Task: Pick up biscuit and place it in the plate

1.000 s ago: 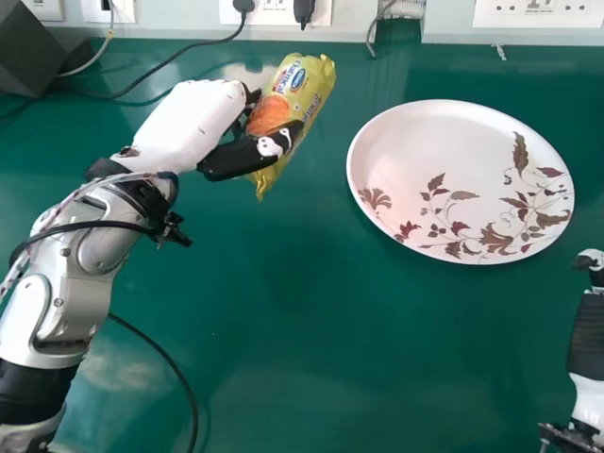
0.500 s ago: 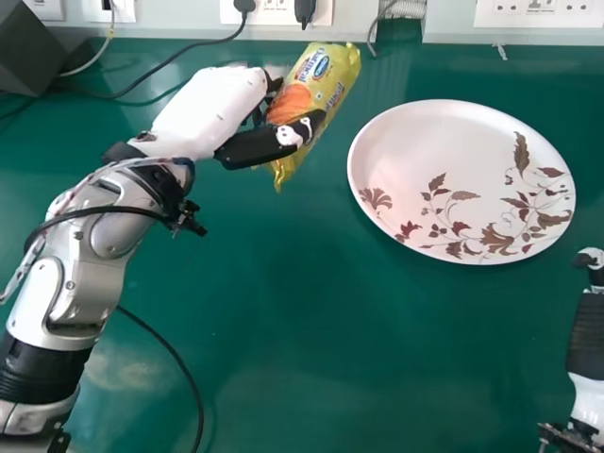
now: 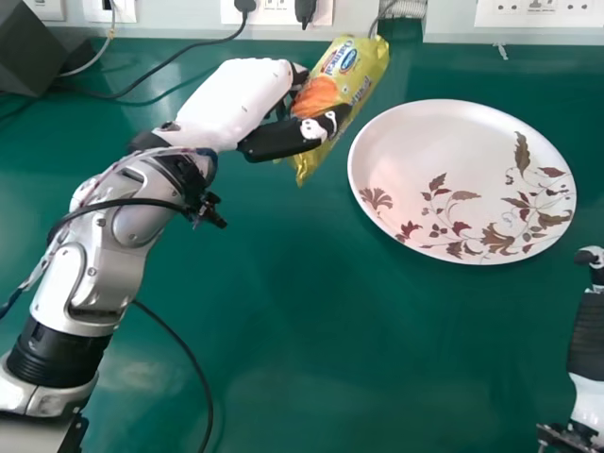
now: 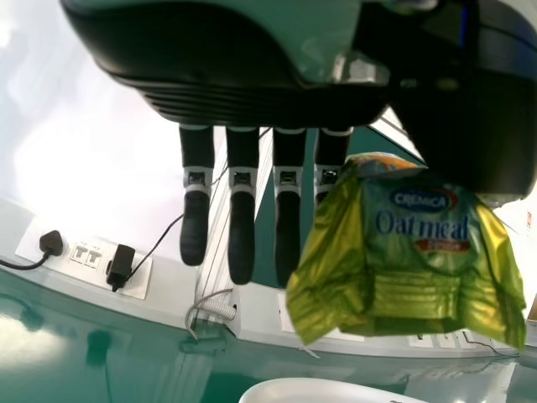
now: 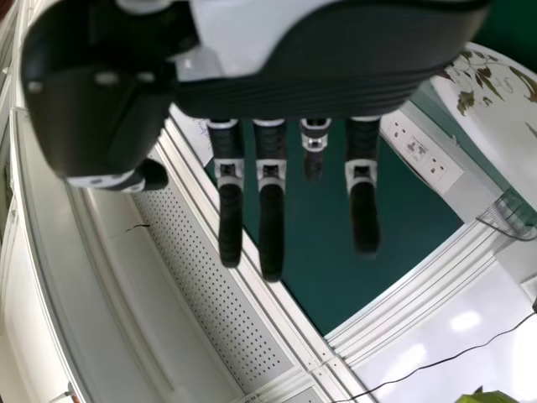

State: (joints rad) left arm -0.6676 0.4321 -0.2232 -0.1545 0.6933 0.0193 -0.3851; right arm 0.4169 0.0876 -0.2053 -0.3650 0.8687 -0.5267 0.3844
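Gripped between thumb and fingers of my left hand (image 3: 281,139), the yellow biscuit packet (image 3: 363,68) is held tilted at the back of the table, just left of the plate (image 3: 444,165). The plate is white and oval with a brown leaf pattern. In the left wrist view the packet (image 4: 411,252) sits against the thumb side of my left hand (image 4: 242,210), and part of the plate (image 4: 319,391) shows. My right hand (image 3: 589,269) is at the right edge of the head view; in the right wrist view, my right hand (image 5: 271,218) has extended fingers holding nothing.
Sockets (image 3: 276,13) and plugs line the wall behind the green table (image 3: 311,330). A dark box (image 3: 36,57) stands at the back left, with a black cable running from beside it. Another cable (image 3: 179,344) lies near my left forearm.
My left hand has moved right and slightly toward the back with the packet in its hold, bringing it nearer the plate. The right hand and the plate have stayed put.
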